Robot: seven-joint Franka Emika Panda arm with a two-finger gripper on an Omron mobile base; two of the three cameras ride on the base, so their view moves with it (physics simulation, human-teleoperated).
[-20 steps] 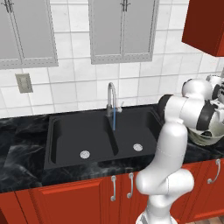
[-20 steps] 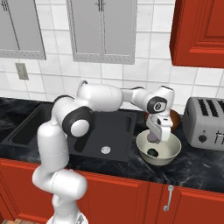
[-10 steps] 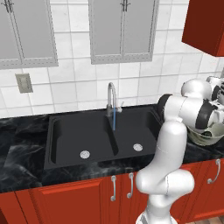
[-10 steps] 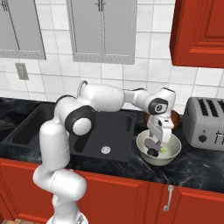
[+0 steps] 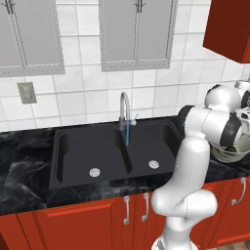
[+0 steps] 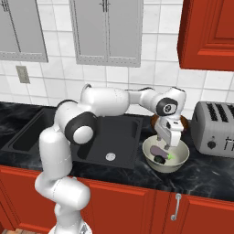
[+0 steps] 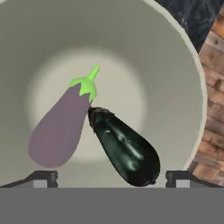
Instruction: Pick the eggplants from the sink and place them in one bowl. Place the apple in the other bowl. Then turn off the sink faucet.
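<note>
In the hand view, the gripper (image 7: 111, 178) hangs over the pale grey-cream bowl (image 7: 175, 61), jaws spread wide and holding nothing. The almost-black eggplant (image 7: 124, 148) lies nearest the fingertips, at about 5 o'clock from the bowl's centre. The pale purple eggplant (image 7: 61, 127) lies at about 8 o'clock, green stem up, touching its neighbour's end. The reddish-brown wood floor shows at 3 o'clock. In the left base view, the sink faucet (image 5: 125, 110) runs water into the black sink (image 5: 78, 151).
</note>
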